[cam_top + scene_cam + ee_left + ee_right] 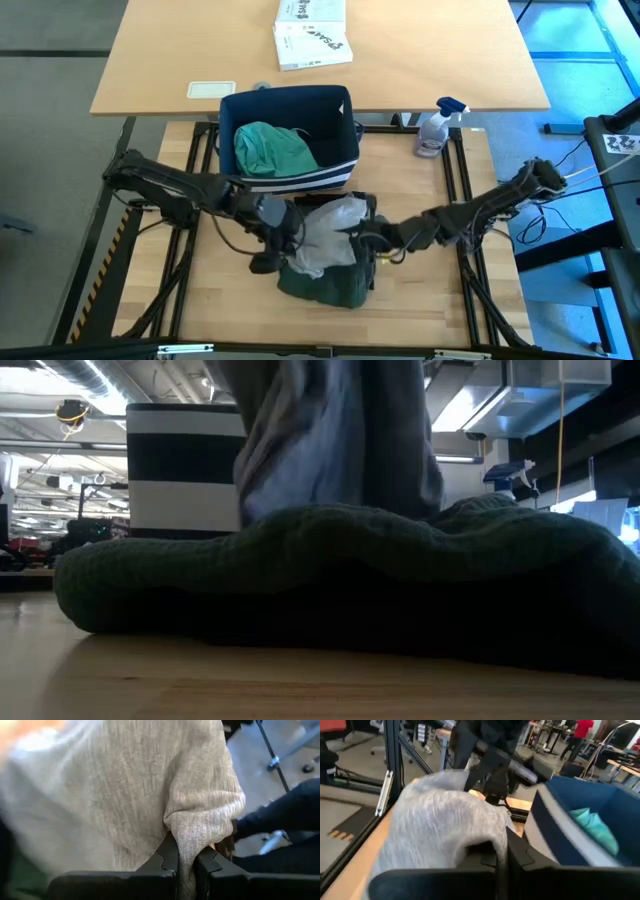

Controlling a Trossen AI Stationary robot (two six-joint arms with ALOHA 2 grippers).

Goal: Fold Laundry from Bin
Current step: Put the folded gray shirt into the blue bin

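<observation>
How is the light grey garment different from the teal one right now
The light grey garment is out of the bin, pinched by both the left gripper and right gripper above a dark green garment. The teal garment lies untouched inside the bin. The grey one is pale; the teal is bright. Both are crumpled, unfolded cloth.

Place: a robotics lab or workshop.
Evidence: black metal frame point(462, 190) around the wooden workbench point(420, 290); exposed ceiling ducts point(120, 385) above; more desks point(545, 727) and people beyond the workbench.
</observation>
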